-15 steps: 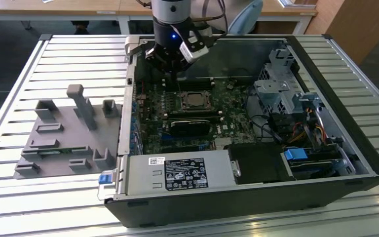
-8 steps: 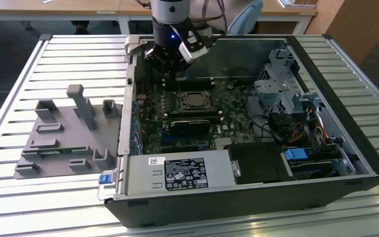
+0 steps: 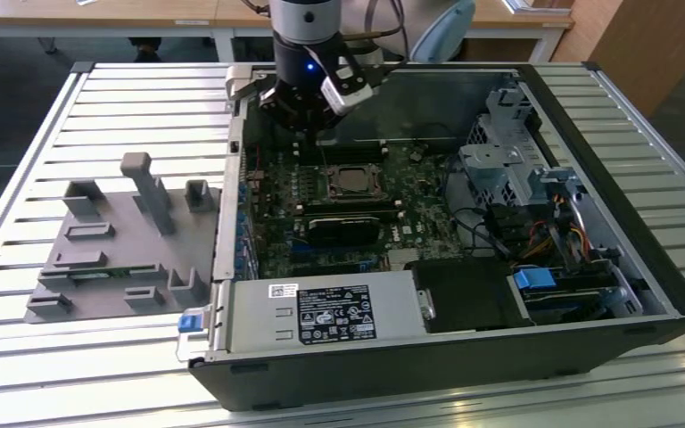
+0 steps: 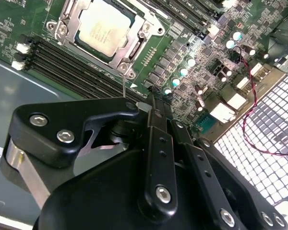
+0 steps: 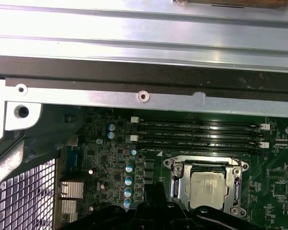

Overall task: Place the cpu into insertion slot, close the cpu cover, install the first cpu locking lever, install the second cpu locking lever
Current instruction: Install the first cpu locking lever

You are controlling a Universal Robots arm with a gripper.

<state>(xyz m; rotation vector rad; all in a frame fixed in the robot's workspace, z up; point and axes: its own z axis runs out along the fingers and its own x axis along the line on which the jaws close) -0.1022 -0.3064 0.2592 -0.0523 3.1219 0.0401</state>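
1. Just beside the socket (image 4: 136,44), over the end of the memory slots (image 4: 72,64), hangs the gripper (image 4: 151,98). Its fingers are drawn together and nothing shows between them.
2. Between the gripper and the socket, 1 thin metal rod (image 4: 124,86) stands up from the socket's nearest corner. It is just beside the gripper, and I cannot tell whether they touch.
3. Inside the socket lies the chip (image 4: 103,28), flat, with its silvery-beige top facing up in both wrist views.
4. Over the socket, the cover (image 4: 129,53) lies flat, a silvery frame down around the chip, whose top shows through the square window.
5. Around the socket spreads the green circuit board (image 5: 273,187). The memory slots run along 2 opposite sides of the socket, one set between it and the case wall (image 5: 144,76). A row of small round capacitors (image 5: 128,181) stands near another side.
6. On the socket's far side from the gripper, the exterior view shows a black module (image 3: 342,227) lying on the board.
7. Farther from the socket in that view, a silver power box (image 3: 318,314) sits in the near corner of the open computer case (image 3: 438,366).
8. Well apart from the socket, to the exterior view's left of the case, a grey plastic holder (image 3: 117,250) rests on the slatted table (image 3: 33,374).
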